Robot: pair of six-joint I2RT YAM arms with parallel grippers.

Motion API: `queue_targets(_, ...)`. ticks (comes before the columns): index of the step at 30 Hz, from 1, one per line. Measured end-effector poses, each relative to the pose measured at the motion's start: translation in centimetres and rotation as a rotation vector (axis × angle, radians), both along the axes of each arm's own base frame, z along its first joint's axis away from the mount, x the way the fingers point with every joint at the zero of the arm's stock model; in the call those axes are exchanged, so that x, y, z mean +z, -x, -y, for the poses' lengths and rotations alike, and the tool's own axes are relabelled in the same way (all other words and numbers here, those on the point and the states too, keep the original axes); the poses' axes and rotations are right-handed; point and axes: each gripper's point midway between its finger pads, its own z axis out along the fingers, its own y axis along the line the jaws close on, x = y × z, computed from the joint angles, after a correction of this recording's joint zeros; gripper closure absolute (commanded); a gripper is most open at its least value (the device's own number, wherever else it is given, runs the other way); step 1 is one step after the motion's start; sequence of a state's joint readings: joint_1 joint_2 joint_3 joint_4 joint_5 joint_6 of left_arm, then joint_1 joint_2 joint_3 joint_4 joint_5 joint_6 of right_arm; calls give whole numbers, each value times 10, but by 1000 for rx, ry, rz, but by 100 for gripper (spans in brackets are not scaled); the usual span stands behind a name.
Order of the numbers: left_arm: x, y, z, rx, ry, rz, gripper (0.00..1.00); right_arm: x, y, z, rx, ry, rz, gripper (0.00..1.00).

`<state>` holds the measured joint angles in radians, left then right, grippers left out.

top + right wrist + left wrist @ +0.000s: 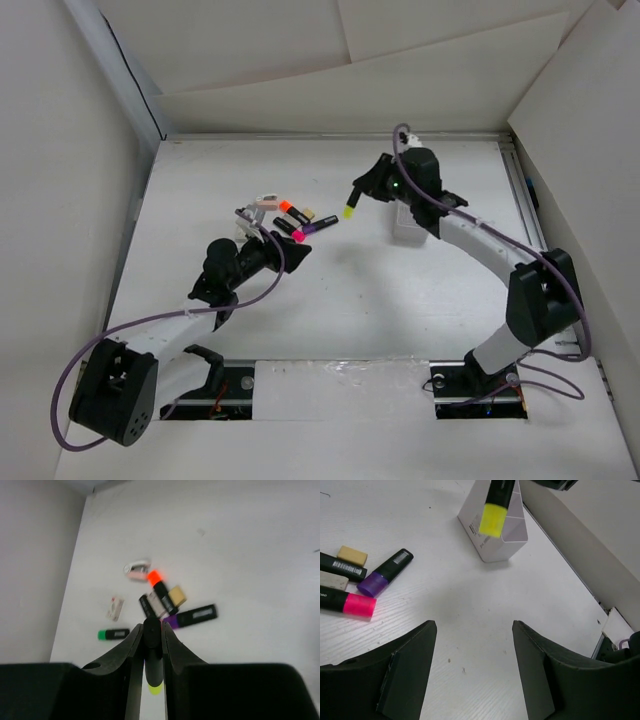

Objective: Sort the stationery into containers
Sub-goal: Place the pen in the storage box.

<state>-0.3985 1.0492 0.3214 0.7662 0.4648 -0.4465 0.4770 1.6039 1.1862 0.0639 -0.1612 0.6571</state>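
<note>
Yellow-tipped marker [350, 203] is gripped tightly by the right gripper [152, 631] and held above the tabletop [380, 300], just beside the white box [410, 228]. The left gripper [472, 627] is seen with jaws apart and nothing between them, near the pink marker [350, 604] and purple marker [385, 572] lying flat.

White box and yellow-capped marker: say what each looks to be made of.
White box: probably rigid plastic, going by its smooth thin walls and the small print on its side. Yellow-capped marker: probably plastic, going by its smooth black body and a fluorescent cap with a faint sheen.
</note>
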Motion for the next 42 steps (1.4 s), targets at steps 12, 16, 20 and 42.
queue_targets(12,-4,-13,-16,127,-18,-16,41,32,-66,180,-655,135,125,97)
queue_targets(16,-11,-16,-22,164,-36,-41,41,12,-84,199,-747,213,95,98)
queue_targets(20,-16,-18,-26,193,-49,-57,41,-6,-95,213,-799,275,67,98)
queue_targets(42,-51,-35,-76,514,-147,-204,41,-7,-94,229,-906,369,82,80)
